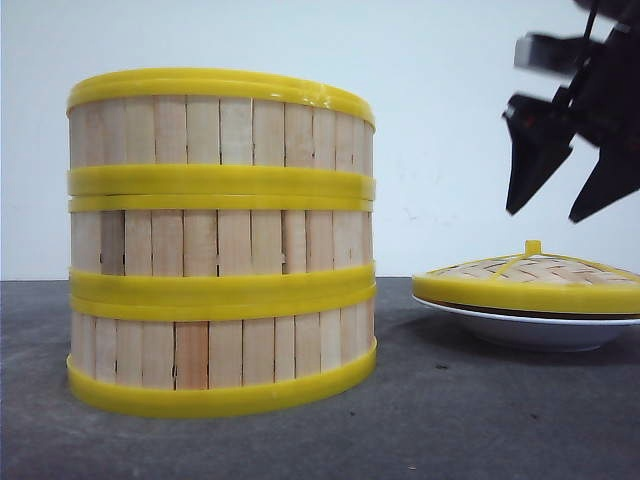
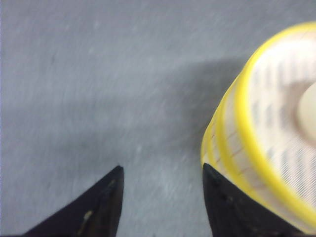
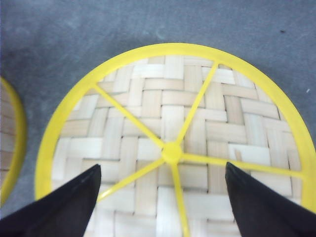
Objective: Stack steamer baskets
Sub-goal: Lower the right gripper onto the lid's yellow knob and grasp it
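Already stacked three high, the steamer baskets [image 1: 221, 240] are standing on the gray table [image 1: 450, 420]. Beside them, the woven lid [image 1: 530, 280] is resting on a white plate [image 1: 540, 328] while the right gripper [image 1: 570, 190] is hovering above it, jaws spread and empty. The left gripper [image 2: 163, 197] is hanging released just beside the stack.

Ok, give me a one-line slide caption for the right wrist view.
Open right claw above the woven lid, centred near its yellow knob, on the grey table.
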